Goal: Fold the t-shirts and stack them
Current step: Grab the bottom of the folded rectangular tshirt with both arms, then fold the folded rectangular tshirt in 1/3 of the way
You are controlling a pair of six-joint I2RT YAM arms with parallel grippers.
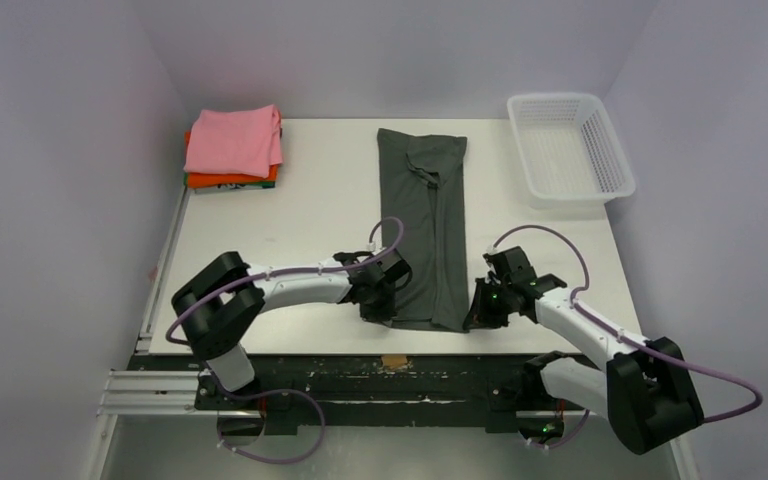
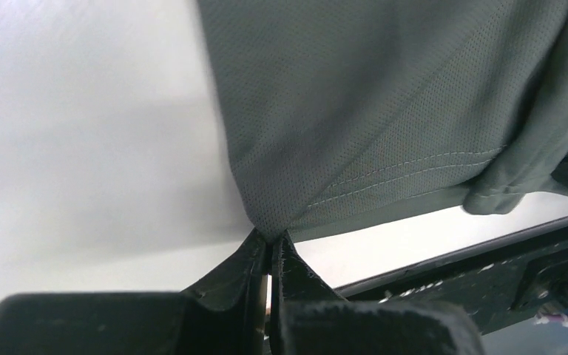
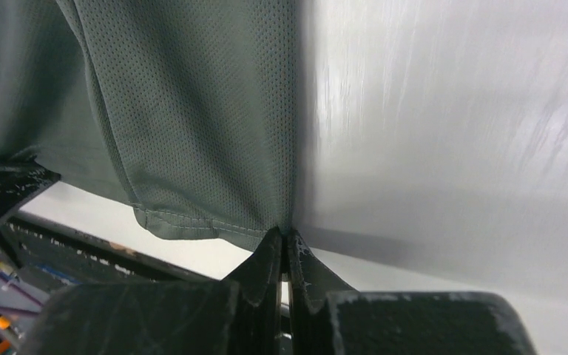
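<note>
On table centre: grey t-shirt folded lengthwise. Near-left hem corner clamped between closed left fingers; near-right corner between closed right fingers. Far left: pink t-shirt stacked on orange t-shirt.

A robotics lab is indicated: table enclosed by plain walls, left arm and right arm bolted to a rail.
</note>
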